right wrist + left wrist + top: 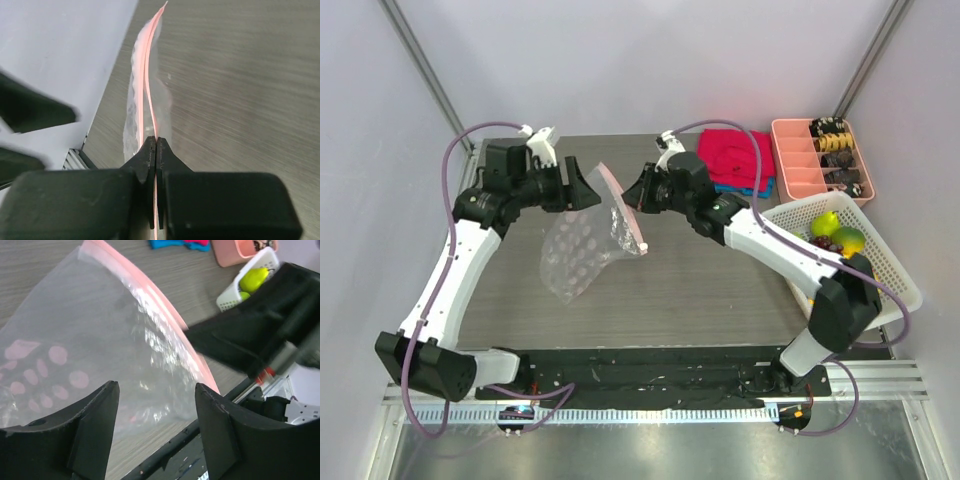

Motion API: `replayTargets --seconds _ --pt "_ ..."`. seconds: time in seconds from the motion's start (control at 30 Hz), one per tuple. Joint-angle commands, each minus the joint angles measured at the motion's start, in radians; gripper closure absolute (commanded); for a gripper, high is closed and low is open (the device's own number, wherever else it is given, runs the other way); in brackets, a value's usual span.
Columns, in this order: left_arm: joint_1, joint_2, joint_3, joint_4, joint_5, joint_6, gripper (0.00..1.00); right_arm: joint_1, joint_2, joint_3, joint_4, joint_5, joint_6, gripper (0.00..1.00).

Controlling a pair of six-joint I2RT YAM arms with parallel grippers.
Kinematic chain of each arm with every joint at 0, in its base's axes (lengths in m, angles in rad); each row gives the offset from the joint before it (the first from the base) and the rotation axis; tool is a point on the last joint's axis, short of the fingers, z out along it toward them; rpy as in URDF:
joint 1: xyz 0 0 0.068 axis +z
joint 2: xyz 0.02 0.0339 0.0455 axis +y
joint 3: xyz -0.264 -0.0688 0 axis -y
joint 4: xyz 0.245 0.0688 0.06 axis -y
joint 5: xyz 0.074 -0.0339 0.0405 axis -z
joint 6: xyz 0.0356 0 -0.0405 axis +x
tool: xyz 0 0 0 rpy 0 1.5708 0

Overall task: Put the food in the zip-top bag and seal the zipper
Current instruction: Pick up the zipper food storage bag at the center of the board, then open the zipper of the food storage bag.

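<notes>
Right hand (156,145) pinches the zipper (146,75), suspending the zip-top bag (582,250) above mid-desk for the spread left hand (156,390), presumably to open its mouth; food (835,232) sits in the right-edge basket (895,275).

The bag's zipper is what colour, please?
The zipper is pale pink, clearest in right wrist view.

The zip-top bag (582,250) hangs over the middle of the table (720,290), food (830,226) over right in the basket (890,285), tray (798,165) behind that.
</notes>
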Motion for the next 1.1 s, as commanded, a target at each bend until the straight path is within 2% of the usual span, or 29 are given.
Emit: replayTargets --seconds 0.0,0.13,0.37,0.6,0.73,1.07 --pt "-0.056 0.039 0.078 0.063 -0.053 -0.109 0.40 0.052 -0.109 0.052 -0.041 0.191 -0.115 0.99" --pt "-0.070 0.047 0.075 0.135 -0.017 -0.238 0.44 0.078 -0.143 0.049 -0.041 0.193 -0.121 0.99" --pt "-0.111 0.021 0.067 0.210 -0.060 -0.330 0.43 0.126 -0.147 0.049 -0.053 0.289 -0.152 0.99" --pt "-0.172 0.039 0.092 0.099 -0.267 -0.298 0.37 0.184 -0.126 0.084 -0.046 0.365 -0.184 0.99" --pt "-0.179 0.062 0.135 0.054 -0.296 -0.277 0.35 0.212 -0.118 0.105 -0.033 0.383 -0.204 0.99" --pt "-0.186 0.108 0.165 -0.049 -0.322 -0.205 0.41 0.258 -0.111 0.130 -0.013 0.441 -0.257 0.99"
